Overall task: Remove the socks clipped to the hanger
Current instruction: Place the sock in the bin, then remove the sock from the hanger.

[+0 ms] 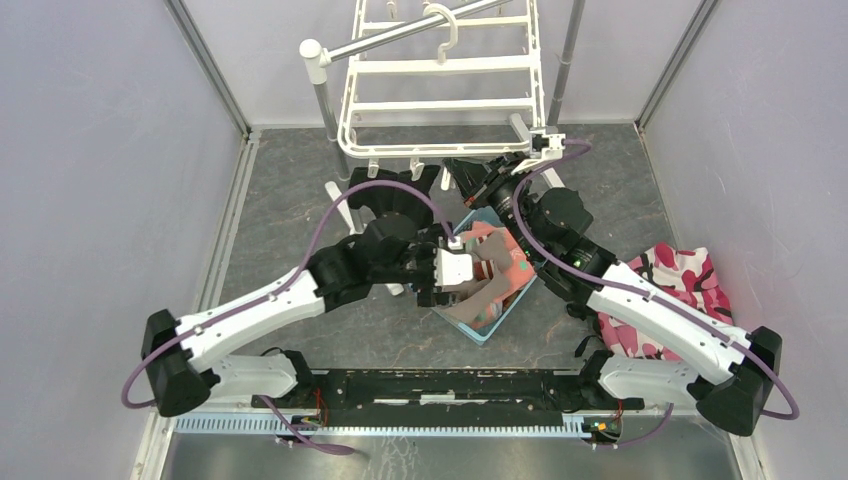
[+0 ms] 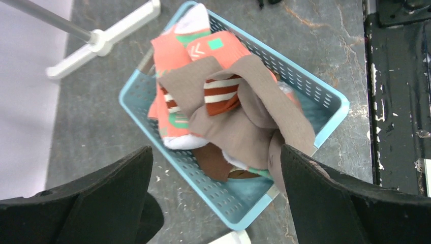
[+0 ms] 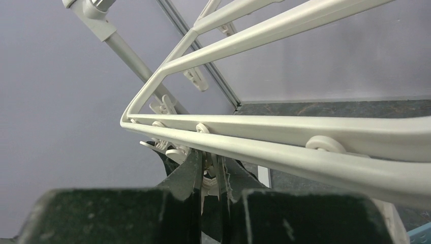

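Note:
Several socks, coral, brown and red-white banded, lie heaped in the light blue basket. One brown sock droops over its rim beside my left gripper's right finger. My left gripper hangs open just above the pile and holds nothing. From above, it sits over the socks. The white hanger hangs at the back. My right gripper is raised under the hanger's near bar and is shut on a small white clip. In the top view the right gripper is at that bar's underside.
A pink camouflage cloth heap lies at the right, beside the right arm. The grey pole stand carries the hanger, and one of its white feet rests on the floor left of the basket. Grey walls close both sides.

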